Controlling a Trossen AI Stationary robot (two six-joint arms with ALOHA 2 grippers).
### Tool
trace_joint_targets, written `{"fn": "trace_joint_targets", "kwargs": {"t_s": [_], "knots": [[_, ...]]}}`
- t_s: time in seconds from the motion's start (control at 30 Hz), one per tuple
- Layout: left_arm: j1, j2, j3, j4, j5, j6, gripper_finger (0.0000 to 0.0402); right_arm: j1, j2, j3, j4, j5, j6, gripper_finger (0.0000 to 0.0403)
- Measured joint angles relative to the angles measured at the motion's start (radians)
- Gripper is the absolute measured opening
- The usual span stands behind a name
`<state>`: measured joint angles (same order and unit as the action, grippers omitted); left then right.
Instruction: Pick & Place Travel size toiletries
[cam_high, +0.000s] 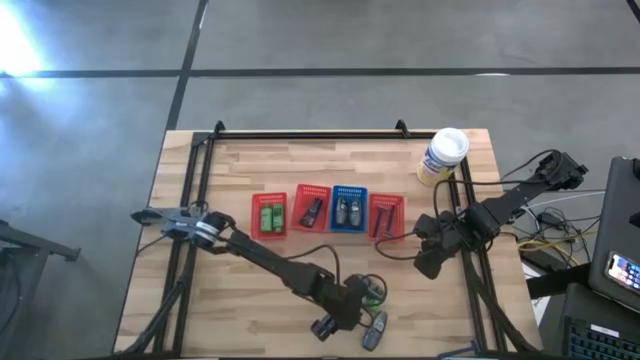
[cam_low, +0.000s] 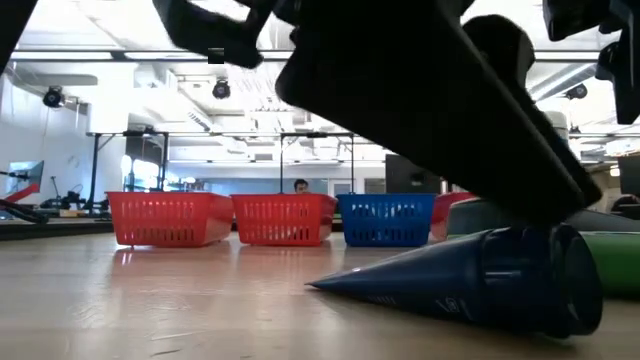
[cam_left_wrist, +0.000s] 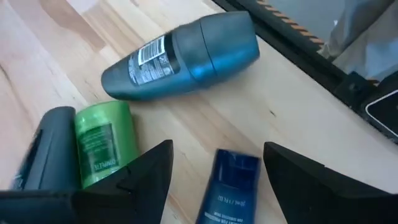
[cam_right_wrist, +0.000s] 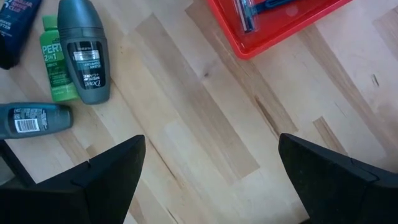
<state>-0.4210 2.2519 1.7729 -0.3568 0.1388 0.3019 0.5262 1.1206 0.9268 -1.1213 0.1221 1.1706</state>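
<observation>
Left gripper (cam_left_wrist: 214, 168) hovers at the table's (cam_high: 200, 300) near edge with fingers spread apart, straddling a small dark blue tube (cam_left_wrist: 227, 190) lying on the wood. Just beside it lie a green tube (cam_left_wrist: 102, 146) and a grey oval bottle (cam_left_wrist: 180, 56). Right gripper (cam_right_wrist: 208, 174) waits open over bare wood near the rightmost red basket (cam_right_wrist: 273, 28), which holds a razor (cam_right_wrist: 245, 12)

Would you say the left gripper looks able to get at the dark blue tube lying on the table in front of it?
Probably yes. The left gripper is open and poised over the dark blue tube, which lies between its fingers. The green tube sits beside it but apart, and nothing covers the blue one.
</observation>
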Motion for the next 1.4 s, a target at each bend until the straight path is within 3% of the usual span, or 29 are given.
{"fn": "trace_joint_targets", "kwargs": {"t_s": [0.3,0.53,0.6,0.7,0.8,0.9,1.0,1.1,1.23,1.4], "knots": [[0.001,0.032,-0.012,-0.022,0.001,0.003,0.0246,0.0,0.0,0.0,0.001,0.001,-0.003,0.0366],[0.002,0.036,-0.01,-0.078,0.008,-0.04,0.0153,0.0,0.0,0.0,0.0,0.001,-0.004,0.0366],[0.006,0.024,-0.01,-0.104,0.006,-0.097,0.0123,0.0,0.0,0.0,0.0,0.001,-0.004,0.0366],[0.02,-0.009,-0.01,-0.191,-0.025,-0.26,0.0119,0.0,0.0,0.0,0.0,0.001,-0.004,0.0366],[0.033,-0.079,-0.013,-0.272,-0.146,-0.435,0.0119,0.0,0.0,0.0,-0.002,0.001,-0.004,0.0366],[0.046,-0.178,-0.013,-0.316,-0.392,-0.653,0.0119,0.0,0.0,0.0,-0.002,0.01,-0.004,0.0366],[0.082,-0.278,-0.019,-0.393,-0.679,-0.991,0.0119,-0.001,0.0,0.0,0.0,0.023,-0.011,0.0366],[0.157,-0.36,-0.045,-0.518,-0.807,-1.282,0.0126,-0.001,0.0,-0.001,0.002,0.038,-0.013,0.0366],[0.285,-0.436,-0.161,-0.454,-0.802,-1.363,0.0128,-0.001,0.0,-0.001,0.002,0.039,-0.018,0.0366],[0.443,-0.457,-0.351,-0.15,-0.546,-1.324,0.0126,-0.001,0.0,-0.001,0.001,0.038,-0.018,0.0366]]}}
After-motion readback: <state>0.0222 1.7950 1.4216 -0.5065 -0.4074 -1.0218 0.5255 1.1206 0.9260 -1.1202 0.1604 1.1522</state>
